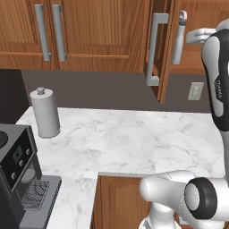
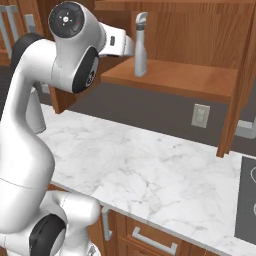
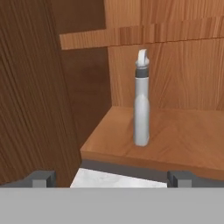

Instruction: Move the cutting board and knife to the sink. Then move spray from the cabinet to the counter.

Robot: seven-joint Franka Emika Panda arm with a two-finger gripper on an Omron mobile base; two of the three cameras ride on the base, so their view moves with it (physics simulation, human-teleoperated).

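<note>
The pale grey spray [image 3: 141,105] stands upright on the lower shelf of the open reddish-brown cabinet [image 3: 175,135]. My gripper [image 3: 111,179] is open, level with the shelf's front edge and a short way before the bottle, with nothing between its fingers. From the right base view the spray [image 2: 140,47] is just right of my hand, on the cabinet [image 2: 170,77] shelf. In the left base view the spray [image 1: 180,38] shows behind the open door. The white marble counter [image 1: 134,138] lies below. The cutting board, the knife and the sink are out of view.
An open cabinet door [image 1: 156,49] with a silver bar handle juts out left of the bottle. A white paper-towel roll [image 1: 44,112] and a coffee machine [image 1: 20,174] stand at the counter's left. A wall outlet [image 2: 200,115] sits under the shelf.
</note>
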